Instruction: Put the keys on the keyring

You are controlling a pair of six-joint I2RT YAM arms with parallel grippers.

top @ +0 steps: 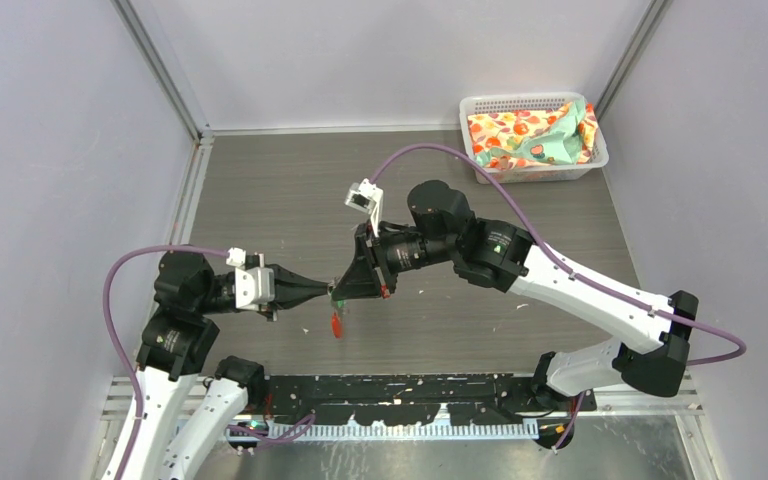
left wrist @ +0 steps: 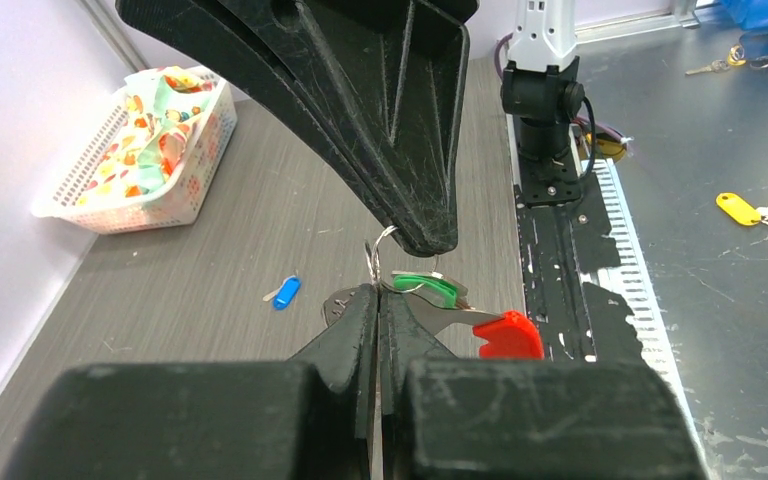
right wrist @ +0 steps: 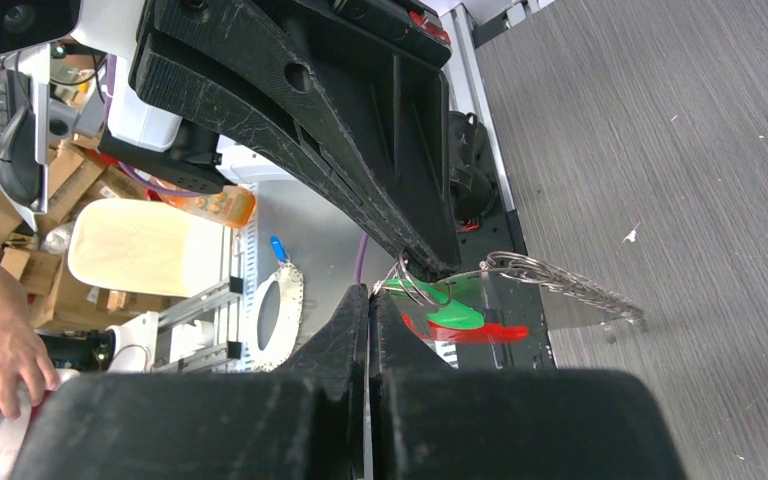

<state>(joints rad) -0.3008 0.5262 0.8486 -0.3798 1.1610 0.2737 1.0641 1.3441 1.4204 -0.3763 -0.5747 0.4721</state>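
Both grippers meet tip to tip above the middle of the table. My left gripper [top: 330, 291] [left wrist: 378, 293] is shut on the keyring [left wrist: 384, 250], whose flat silvery strip runs out to the red tag [left wrist: 508, 335] [top: 337, 324]. My right gripper [top: 345, 290] [right wrist: 370, 296] is shut, its tips touching the green key [left wrist: 426, 287] [right wrist: 452, 316] at the ring's wire loops [right wrist: 560, 281]; it appears to pinch the wire ring. The blue key [left wrist: 284, 292] lies loose on the table beyond my left fingers.
A white basket [top: 481, 106] [left wrist: 110, 214] of patterned cloth stands at the table's back right corner. A black rail [top: 410, 390] runs along the near edge between the arm bases. Grey walls close in the left, right and back sides.
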